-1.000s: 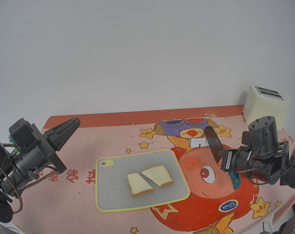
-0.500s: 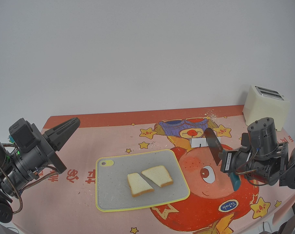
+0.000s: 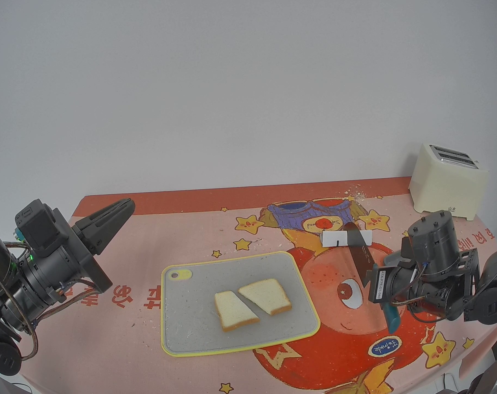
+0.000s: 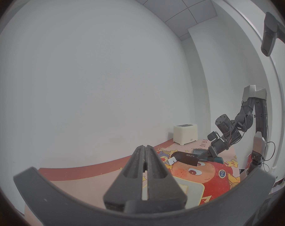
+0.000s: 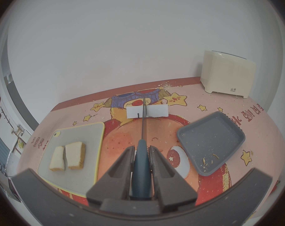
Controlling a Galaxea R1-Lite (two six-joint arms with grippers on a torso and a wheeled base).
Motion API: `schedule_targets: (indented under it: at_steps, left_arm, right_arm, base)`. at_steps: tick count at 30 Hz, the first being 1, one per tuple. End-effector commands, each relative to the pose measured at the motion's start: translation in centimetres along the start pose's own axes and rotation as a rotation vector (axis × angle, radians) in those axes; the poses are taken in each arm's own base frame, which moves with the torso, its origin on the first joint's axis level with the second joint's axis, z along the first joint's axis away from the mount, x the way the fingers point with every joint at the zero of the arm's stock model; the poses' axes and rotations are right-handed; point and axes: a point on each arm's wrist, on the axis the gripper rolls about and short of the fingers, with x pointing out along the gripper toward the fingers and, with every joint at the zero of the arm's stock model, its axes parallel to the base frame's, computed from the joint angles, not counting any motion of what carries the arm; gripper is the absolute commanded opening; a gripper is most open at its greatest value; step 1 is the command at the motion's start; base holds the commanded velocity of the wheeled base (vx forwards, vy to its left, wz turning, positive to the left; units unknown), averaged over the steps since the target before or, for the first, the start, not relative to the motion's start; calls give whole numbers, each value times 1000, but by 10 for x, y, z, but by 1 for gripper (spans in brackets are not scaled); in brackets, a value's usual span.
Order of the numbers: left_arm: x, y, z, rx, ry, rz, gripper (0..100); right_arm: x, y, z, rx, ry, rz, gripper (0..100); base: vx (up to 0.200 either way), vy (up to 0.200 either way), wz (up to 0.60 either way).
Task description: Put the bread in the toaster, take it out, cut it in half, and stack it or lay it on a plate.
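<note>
Wide view first: the cartoon-printed counter (image 3: 150, 225), with the cream toaster (image 3: 448, 180) parked at its far right corner. The grey cutting board (image 3: 194, 313) lies mid-counter, and the grey plate (image 5: 208, 135) sits bare on the right side, nearer than the toaster. The left gripper (image 4: 145, 149) hangs over the left edge, jaws pressed together on nothing. The right gripper (image 5: 141, 153) is clamped on the teal handle of the knife (image 3: 362, 255), blade edge-down and aimed at the small white stand (image 3: 336, 238). This looks like the knife going home. The blade should stay in line with the stand's slot and go in slowly. The two bread halves (image 3: 266, 295) lie side by side on the board, well apart from the right gripper, between both arms.
</note>
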Motion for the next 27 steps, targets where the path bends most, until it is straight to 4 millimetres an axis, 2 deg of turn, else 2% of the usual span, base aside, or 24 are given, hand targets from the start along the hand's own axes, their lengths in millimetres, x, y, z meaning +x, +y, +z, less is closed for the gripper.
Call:
schedule_targets:
  at_steps: [1, 15, 16, 27]
  left_arm:
    - [0, 0, -1, -2, 4, 0, 0]
    - [0, 0, -1, 0, 4, 0, 0]
    - [0, 0, -1, -2, 4, 0, 0]
    - [-1, 0, -2, -3, 7, 0, 0]
  right_arm:
    - [2, 0, -3, -6, 13, -5, 0]
    - [5, 0, -9, -16, 37, -11, 0]
    - [5, 0, -9, -14, 36, -11, 100]
    - [-5, -2, -1, 6, -8, 8, 100]
  base:
    - [0, 0, 0]
    - [0, 0, 0]
    - [0, 0, 0]
    - [0, 0, 0]
